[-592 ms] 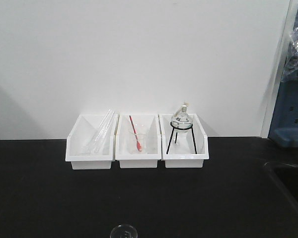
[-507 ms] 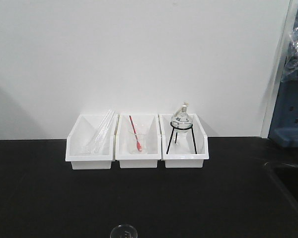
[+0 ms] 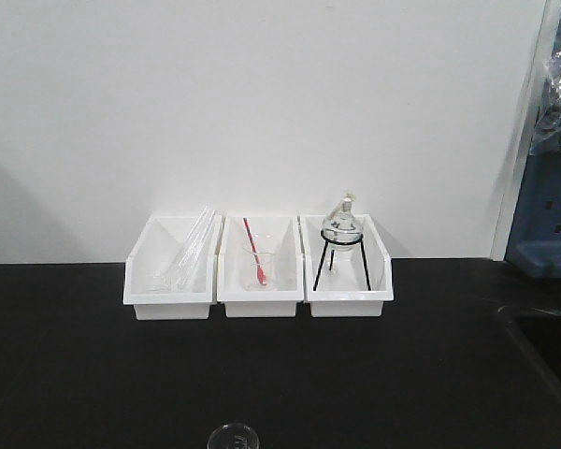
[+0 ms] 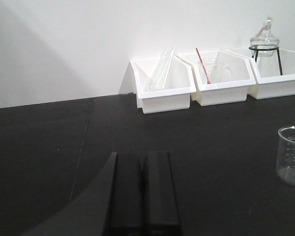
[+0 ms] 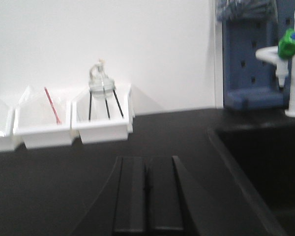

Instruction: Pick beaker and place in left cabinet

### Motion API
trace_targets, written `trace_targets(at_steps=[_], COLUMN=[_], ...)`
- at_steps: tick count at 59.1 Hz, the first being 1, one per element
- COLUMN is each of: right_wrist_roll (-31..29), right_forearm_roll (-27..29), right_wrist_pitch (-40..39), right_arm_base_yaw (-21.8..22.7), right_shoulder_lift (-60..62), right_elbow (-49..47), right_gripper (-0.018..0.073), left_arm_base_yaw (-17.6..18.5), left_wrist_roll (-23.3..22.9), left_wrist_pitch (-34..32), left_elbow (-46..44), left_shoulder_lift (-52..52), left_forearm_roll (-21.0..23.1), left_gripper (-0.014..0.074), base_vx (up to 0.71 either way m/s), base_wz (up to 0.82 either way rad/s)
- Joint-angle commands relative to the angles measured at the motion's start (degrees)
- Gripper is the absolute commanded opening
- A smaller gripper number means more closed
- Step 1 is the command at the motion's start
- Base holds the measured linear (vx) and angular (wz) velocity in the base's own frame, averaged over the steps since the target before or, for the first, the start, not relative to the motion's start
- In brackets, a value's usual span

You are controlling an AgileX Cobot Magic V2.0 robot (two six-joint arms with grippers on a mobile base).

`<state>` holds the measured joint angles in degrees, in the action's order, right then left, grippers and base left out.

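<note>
A small clear glass beaker [image 4: 291,155] stands upright on the black counter, well to the right of my left gripper [image 4: 143,156] and apart from it. Only the rim of the beaker [image 3: 234,438] shows at the bottom edge of the front view. My left gripper is shut with nothing in it, low over the counter. The right gripper [image 5: 147,160] is also shut and empty, over the counter left of the sink; the beaker does not show in its view. The left cabinet is out of view.
Three white bins line the back wall: the left bin [image 3: 171,276] holds glass tubes, the middle bin [image 3: 260,301] a beaker with a red stick, the right bin [image 3: 348,297] a round flask on a black stand. A sunken sink [image 5: 265,167], white tap [image 5: 291,59] and blue rack [image 3: 547,224] lie right.
</note>
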<state>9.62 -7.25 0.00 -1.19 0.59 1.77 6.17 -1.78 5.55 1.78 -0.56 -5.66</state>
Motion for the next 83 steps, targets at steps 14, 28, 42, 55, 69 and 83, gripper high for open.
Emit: trace_targets(at_steps=[14, 28, 42, 55, 69, 83], right_wrist_roll=[-7.97, -9.1, -8.25, -6.94, -6.62, -5.1], right_forearm_roll=[-0.72, -0.48, -0.17, -0.3, -0.17, -0.18], right_wrist_pitch=[-12.08, -12.33, -15.56, -12.64, -12.0, -14.9], right_arm_base_yaw=[0.38, 0.38, 0.38, 0.38, 0.38, 0.38], right_shoulder_lift=[-9.52, -35.32, -47.8, -49.86, -49.86, -49.86], right_elbow=[-18.46, -39.0, -46.27, -46.46, -46.46, -46.46], right_gripper=[-0.0008, -0.0008, -0.0005, 0.0051, 0.0337, 0.0732], left_arm_base_yaw=[0.35, 0.35, 0.35, 0.35, 0.35, 0.35], left_wrist_roll=[-0.17, -0.17, -0.17, -0.17, -0.17, -0.17], left_wrist_pitch=[-5.12, -5.12, -5.12, -5.12, -5.12, -5.12], left_elbow=[0.84, 0.84, 0.84, 0.84, 0.84, 0.84], left_shoulder_lift=[-1.07, -1.07, -1.07, -1.07, -1.07, -1.07], left_forearm_roll=[0.16, 0.16, 0.16, 0.16, 0.16, 0.16], left_gripper=[-0.0008, -0.0008, -0.0008, -0.0008, -0.0008, -0.0008], base_vx=[0.0, 0.0, 0.0, 0.0, 0.0, 0.0], base_wz=[0.0, 0.0, 0.0, 0.0, 0.0, 0.0])
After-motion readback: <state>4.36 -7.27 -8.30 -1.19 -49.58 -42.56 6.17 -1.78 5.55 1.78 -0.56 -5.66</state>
